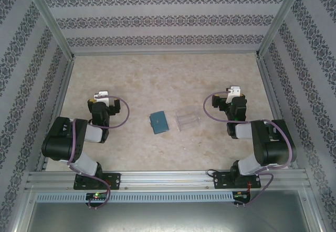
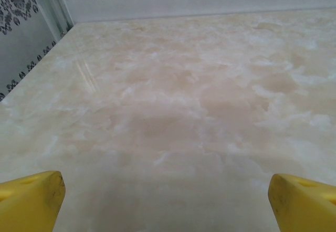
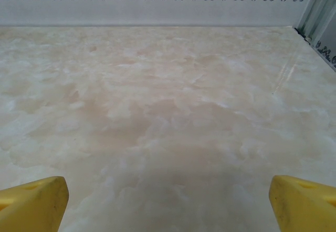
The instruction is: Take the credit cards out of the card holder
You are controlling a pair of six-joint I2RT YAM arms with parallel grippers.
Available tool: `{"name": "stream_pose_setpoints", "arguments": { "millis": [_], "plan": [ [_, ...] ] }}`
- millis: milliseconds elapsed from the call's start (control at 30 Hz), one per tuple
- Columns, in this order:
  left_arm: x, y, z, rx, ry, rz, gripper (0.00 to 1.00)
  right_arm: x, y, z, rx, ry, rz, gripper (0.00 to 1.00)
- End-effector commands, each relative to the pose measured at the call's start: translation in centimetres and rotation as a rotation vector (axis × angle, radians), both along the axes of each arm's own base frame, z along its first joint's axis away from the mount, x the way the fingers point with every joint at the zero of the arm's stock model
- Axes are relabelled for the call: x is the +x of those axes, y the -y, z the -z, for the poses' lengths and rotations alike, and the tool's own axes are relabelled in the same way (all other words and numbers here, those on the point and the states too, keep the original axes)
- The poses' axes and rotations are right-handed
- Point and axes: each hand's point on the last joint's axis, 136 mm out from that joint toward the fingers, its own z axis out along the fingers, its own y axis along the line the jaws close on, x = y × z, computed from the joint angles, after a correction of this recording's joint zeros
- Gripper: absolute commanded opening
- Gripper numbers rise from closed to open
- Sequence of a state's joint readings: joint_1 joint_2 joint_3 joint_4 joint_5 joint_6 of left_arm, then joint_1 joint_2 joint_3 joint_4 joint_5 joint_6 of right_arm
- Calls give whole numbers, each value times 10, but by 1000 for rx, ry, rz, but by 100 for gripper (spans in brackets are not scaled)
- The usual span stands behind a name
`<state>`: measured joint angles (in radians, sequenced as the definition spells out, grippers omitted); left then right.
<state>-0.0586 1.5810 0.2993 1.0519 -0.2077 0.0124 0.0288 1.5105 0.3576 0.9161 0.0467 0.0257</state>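
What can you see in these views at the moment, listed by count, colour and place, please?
card holder: one, teal-blue, lying on the table's middle, between the arms
clear plastic tray: one, transparent, just right of the card holder
table: one, beige marbled
walls: three, pale with dark patterned bands, around the table
frame rail: one, silver, along the near edge
left arm: one, black and grey, near left
right arm: one, black and grey, near right
left gripper: one, yellow fingertips, open over bare table
right gripper: one, yellow fingertips, open over bare table
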Motion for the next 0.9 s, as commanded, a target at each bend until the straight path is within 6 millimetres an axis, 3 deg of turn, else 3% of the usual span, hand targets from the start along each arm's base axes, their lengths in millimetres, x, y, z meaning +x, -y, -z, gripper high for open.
{"name": "stream_pose_setpoints", "arguments": {
  "millis": [0,300,433,567,667,867],
  "plan": [
    [-5,4,-24,2,115,10,100,-2,1,-26,-16,72,16,98],
    [-15,-4,-62,10,111,-66,100,-10,-11,-45,-13,-16,16,98],
    [-13,2,-74,-113,37,-75,100,-12,-17,-53,60,-139,33,98],
    [-12,23,-80,-256,-52,-48,100,-17,-38,-56,155,-302,-16,92],
    [-12,46,-72,-326,-168,-19,100,-27,-59,-53,206,-417,-76,86],
    [-15,98,-62,-378,-345,47,100,-55,-112,-44,206,-628,-293,65]
  ]
}}
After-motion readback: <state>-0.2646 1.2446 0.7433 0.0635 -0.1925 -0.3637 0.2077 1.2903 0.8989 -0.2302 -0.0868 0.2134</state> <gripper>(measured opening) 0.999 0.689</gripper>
